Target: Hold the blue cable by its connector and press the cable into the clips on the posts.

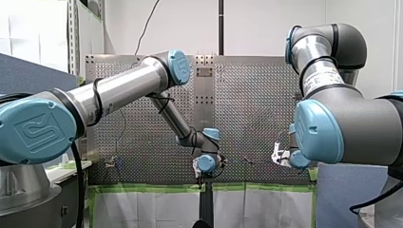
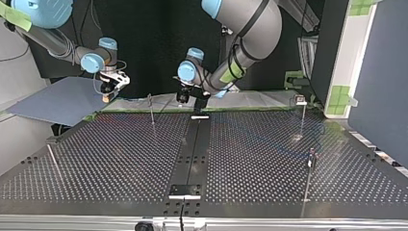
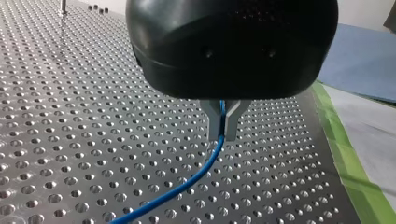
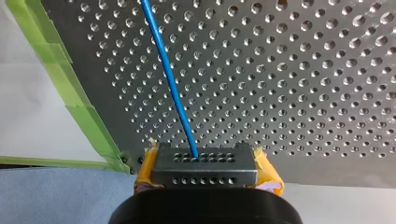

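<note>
My right gripper [image 4: 204,168] is pinching the connector [image 4: 204,176], a dark block with rows of small holes, between its yellow pads [image 4: 145,169]. It is hanging over the corner where the green tape [image 4: 70,93] is meeting the perforated table [image 4: 303,70]. The blue cable [image 4: 170,79] is leaving the connector's upper face and running straight ahead of this gripper, over the table just inside the tape. My left gripper [image 3: 223,127] is pressing its metal fingers [image 3: 212,119] together on the cable, with the blue line showing in the narrow slit between them. Below the fingertips the cable is curving down and away from the tape, low above the holes; whether it is touching the table I cannot tell. The tape is lying off to one side of this gripper, near but apart. In the top view both grippers are hovering close to the tape line, with one thin post [image 2: 152,111] standing just inside it, between them.
</note>
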`<state>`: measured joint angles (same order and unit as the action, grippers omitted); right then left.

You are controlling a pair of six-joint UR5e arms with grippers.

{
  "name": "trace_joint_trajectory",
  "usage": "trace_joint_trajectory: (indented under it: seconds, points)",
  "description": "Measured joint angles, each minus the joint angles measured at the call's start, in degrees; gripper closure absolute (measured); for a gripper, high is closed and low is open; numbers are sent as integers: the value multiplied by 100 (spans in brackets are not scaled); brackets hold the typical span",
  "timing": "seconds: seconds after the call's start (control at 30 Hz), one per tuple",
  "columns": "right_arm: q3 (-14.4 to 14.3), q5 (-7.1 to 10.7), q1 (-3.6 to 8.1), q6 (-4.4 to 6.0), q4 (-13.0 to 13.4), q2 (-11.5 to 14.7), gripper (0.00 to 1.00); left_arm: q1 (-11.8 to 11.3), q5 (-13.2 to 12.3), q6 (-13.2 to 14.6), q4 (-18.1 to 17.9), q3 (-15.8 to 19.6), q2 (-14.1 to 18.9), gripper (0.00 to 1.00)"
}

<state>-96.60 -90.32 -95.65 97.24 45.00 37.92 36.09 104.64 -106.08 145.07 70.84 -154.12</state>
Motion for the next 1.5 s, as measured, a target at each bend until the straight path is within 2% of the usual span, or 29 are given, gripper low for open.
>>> trace_joint_trajectory:
  seconds: [0.13, 0.17, 0.2, 0.27, 0.3, 0.33, 0.7, 0.9, 1.03, 1.23, 1.5]
  points:
    - [2, 25, -4, 7, 1, -2, 100, -14, -39, -4, 36, -1, 1, 100]
    - [2, 29, -8, 10, 1, -2, 100, -17, -55, -3, 39, -1, 1, 90]
    - [2, 33, -12, 11, 1, -3, 100, -19, -79, 4, 39, -2, 1, 90]
    - [3, 37, -21, 14, 1, -3, 100, -20, -145, 53, 44, -1, 1, 31]
    - [2, 38, -24, 15, 1, -4, 100, -20, -164, 77, 49, -1, 1, 31]
    - [3, 38, -27, 15, 1, -4, 100, -20, -180, 106, 61, -1, 2, 0]
    - [1, 42, -44, 19, 1, -5, 100, 53, -218, 285, 464, 10, 2, 0]
    - [0, 41, -53, 22, 0, -5, 100, 225, -444, 539, 623, 11, 4, 0]
    - [0, 43, -63, 22, 0, -3, 100, 430, -527, 639, 592, 10, 3, 0]
    - [1, 43, -85, 22, 5, -6, 100, 712, -569, 633, 438, 8, 3, 0]
    - [2, 43, -101, 25, 17, -7, 100, 838, -577, 535, 227, 6, 3, 0]
